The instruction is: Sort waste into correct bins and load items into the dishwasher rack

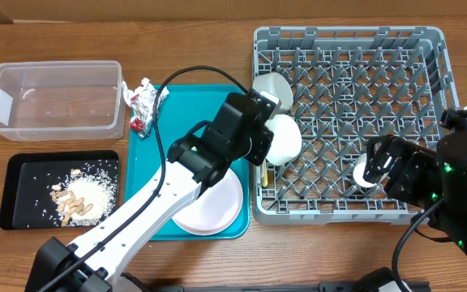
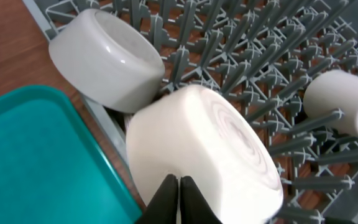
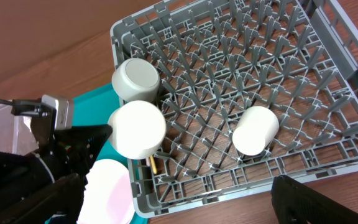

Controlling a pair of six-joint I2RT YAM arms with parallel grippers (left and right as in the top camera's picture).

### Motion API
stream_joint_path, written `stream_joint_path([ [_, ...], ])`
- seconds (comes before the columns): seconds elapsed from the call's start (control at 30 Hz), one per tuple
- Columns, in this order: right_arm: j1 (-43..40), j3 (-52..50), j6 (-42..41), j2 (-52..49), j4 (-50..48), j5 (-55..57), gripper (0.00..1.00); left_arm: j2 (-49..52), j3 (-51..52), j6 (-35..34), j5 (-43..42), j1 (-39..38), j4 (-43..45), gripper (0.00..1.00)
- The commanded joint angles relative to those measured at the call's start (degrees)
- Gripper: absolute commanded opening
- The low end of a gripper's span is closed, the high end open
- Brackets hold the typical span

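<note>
Clear tub (image 1: 55, 97): far left on the surface (image 1: 209, 32), one, nothing that I could make out inside.
Black tray (image 1: 23, 174): in front of the tub, one, carrying the rice and nut scraps (image 1: 79, 199).
Foil wrapper (image 1: 146, 104): one, crumpled, on the teal tray's rear left corner.
White plate (image 1: 213, 207): one, on the teal tray's near end.
Left arm (image 1: 177, 182): lay across the teal tray and covered part of the plate.
Left fingers (image 2: 166, 199): closed together, tips against the front bowl's wall; I could not tell whether its rim was pinched.
Bowls: two, both at the rack's left edge; rear bowl (image 1: 272, 88) tipped among the pegs, front bowl (image 2: 210, 149) just beside it.
Yellow utensil (image 1: 263, 173): one, at the rack's left wall, near the front bowl.
Rack (image 1: 428, 49): one, to the right of the teal tray.
Cup (image 3: 255, 130): one, on its side among the pegs.
Right fingers (image 3: 316, 199): spread wide above the cup, holding nothing.
</note>
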State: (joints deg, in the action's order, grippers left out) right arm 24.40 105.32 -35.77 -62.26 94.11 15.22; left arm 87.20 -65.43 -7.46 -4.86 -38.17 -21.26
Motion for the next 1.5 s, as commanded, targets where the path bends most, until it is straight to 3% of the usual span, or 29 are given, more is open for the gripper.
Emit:
stream_joint_path([
  [0.0, -0.1, 0.2, 0.1, 0.4, -0.1, 0.1, 1.0, -1.4, 0.7, 0.4, 0.3, -0.1, 0.0, 0.09],
  [0.53, -0.1, 0.2, 0.1, 0.4, 0.8, 0.1, 1.0, -0.7, 0.7, 0.2, -3.5, -4.6, 4.2, 0.08],
  [0.63, -0.1, 0.2, 0.1, 0.4, 0.9, 0.1, 1.0, -1.2, 0.7, -1.6, -1.3, -4.5, 3.3, 0.08],
  [0.7, -0.1, 0.2, 0.2, 0.4, 1.1, 0.1, 1.0, -2.4, 0.7, -4.1, 2.4, -4.5, 3.0, 0.13],
  [0.87, -0.1, 0.2, 0.2, 0.4, 1.6, 0.2, 1.0, -8.0, 0.7, -5.5, 8.3, -2.9, 2.0, 0.12],
  [1.1, -0.1, 0.2, 0.1, 0.4, 1.6, 0.1, 1.0, -10.2, 0.7, -7.6, 7.6, 2.3, -9.6, 0.04],
  [1.33, -0.1, 0.2, 0.2, 0.4, 1.2, 0.1, 1.0, -11.4, -0.7, -11.0, 8.8, 6.1, -18.1, 0.05],
  [1.4, -0.1, 0.2, 0.3, 0.4, 0.9, 0.2, 1.0, -13.3, -3.0, -13.0, 9.0, 10.1, -21.9, 0.08],
  [1.47, -0.1, 0.2, 1.6, 0.4, 0.5, 0.1, 1.0, -15.1, -5.6, -13.2, 8.9, 15.4, -25.5, 0.24],
])
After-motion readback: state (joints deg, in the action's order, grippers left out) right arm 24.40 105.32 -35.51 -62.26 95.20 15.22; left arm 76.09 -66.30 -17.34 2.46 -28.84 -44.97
